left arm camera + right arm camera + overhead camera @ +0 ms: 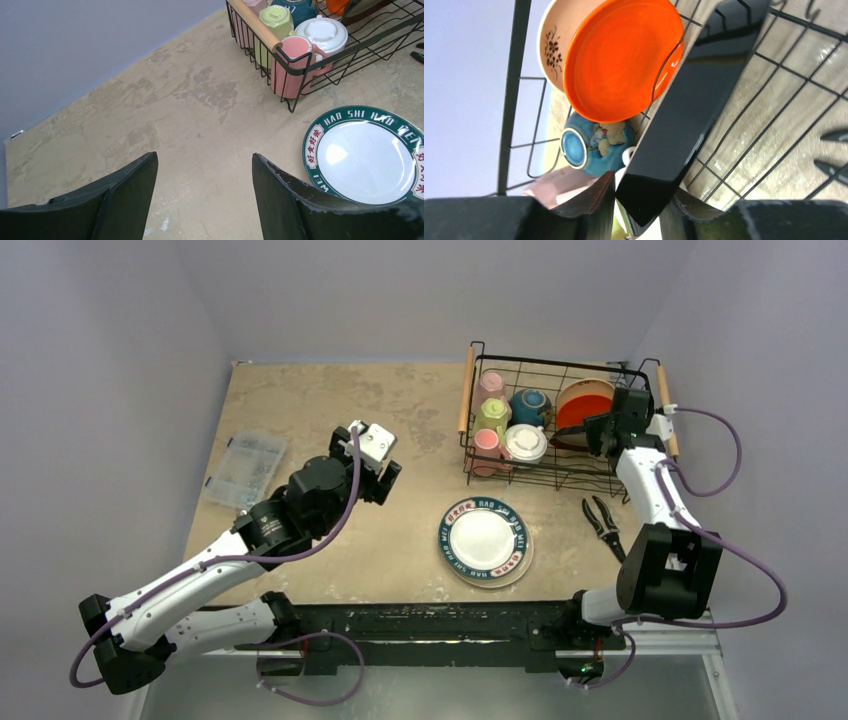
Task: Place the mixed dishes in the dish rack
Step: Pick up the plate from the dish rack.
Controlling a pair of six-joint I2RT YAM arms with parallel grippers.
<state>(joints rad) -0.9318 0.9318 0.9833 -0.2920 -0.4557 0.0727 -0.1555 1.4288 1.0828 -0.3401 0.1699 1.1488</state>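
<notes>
Top external view: lettered plate [485, 540] lies flat on the table [330, 400], outside the dish rack [466, 390], to the right of the left gripper [205, 170], which is spread and empty; right gripper [636, 200] pinches a black glossy dish [684, 115] inside the rack; left arm judged nearer.

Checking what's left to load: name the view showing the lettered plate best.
Top external: the whole green-rimmed plate shows, lying on the table. Left wrist crops its right edge; right wrist misses it.
</notes>
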